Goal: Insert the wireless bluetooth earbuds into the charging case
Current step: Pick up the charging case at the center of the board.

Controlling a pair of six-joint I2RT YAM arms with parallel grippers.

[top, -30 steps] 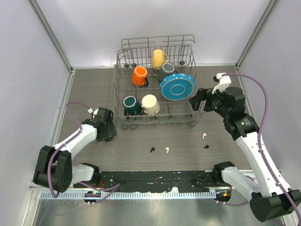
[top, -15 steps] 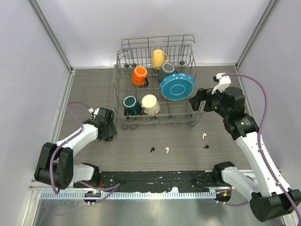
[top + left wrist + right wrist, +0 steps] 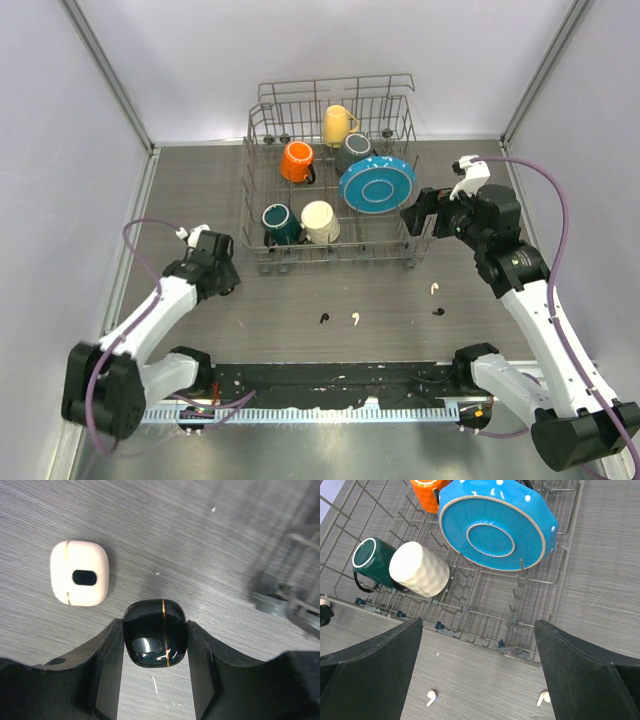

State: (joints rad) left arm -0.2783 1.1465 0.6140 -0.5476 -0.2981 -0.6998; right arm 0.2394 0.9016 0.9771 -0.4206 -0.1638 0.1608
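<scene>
- Earbuds: four lie loose on the table (image 3: pixel 200 190) between the dish rack (image 3: pixel 485 615) and the near edge. One black (image 3: pixel 323 319) and one white (image 3: pixel 355 319) are near the middle; one white (image 3: pixel 434 288) and one black (image 3: pixel 438 312) are toward the right edge. None is in a case.
- Handling, as I judge it: tiny, light, hard and smooth, so apt to roll or squirt from a pinch. I would take each across its stem, fingers narrowed first.
- Left gripper (image 3: pixel 155 627), toward the table's left edge: its fingers press on both sides of the black case (image 3: pixel 155 642). I cannot tell whether the case is off the table.
- Cases: the black case's seam looks closed. The white case (image 3: pixel 80 573) lies near it, apart, also closed; the contents of both are hidden.
- Right gripper (image 3: pixel 479 630): fingers wide, holding nothing, over the rack's front right corner.
- The rack holds a blue plate (image 3: pixel 377 182) and five mugs, among them an orange mug (image 3: pixel 297 160).
</scene>
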